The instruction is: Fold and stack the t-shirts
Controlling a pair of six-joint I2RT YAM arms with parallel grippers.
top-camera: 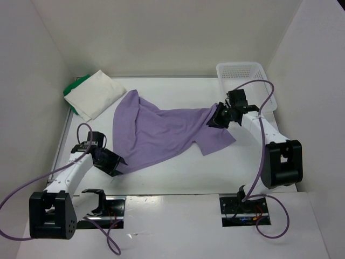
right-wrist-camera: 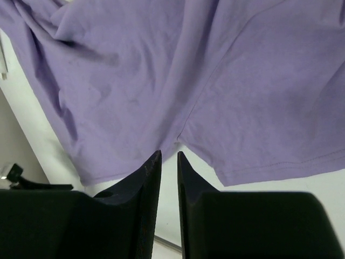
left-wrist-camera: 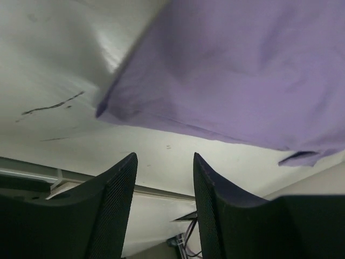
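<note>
The lavender t-shirt (top-camera: 161, 135) lies spread and creased across the middle of the table. It fills the top of the left wrist view (left-wrist-camera: 237, 70) and of the right wrist view (right-wrist-camera: 161, 70). The cream-white t-shirt (top-camera: 96, 94) lies folded at the back left, on top of the green t-shirt (top-camera: 71, 89), of which only an edge shows. My left gripper (top-camera: 111, 162) (left-wrist-camera: 164, 157) is open and empty beside the lavender shirt's near-left corner. My right gripper (top-camera: 218, 118) (right-wrist-camera: 169, 155) hangs over the shirt's right sleeve and underarm, nearly shut with a thin gap and nothing between the fingers.
A white mesh basket (top-camera: 242, 73) stands at the back right, just behind the right arm. White walls close in the table at the left, back and right. A metal rail (top-camera: 161, 197) runs along the near edge.
</note>
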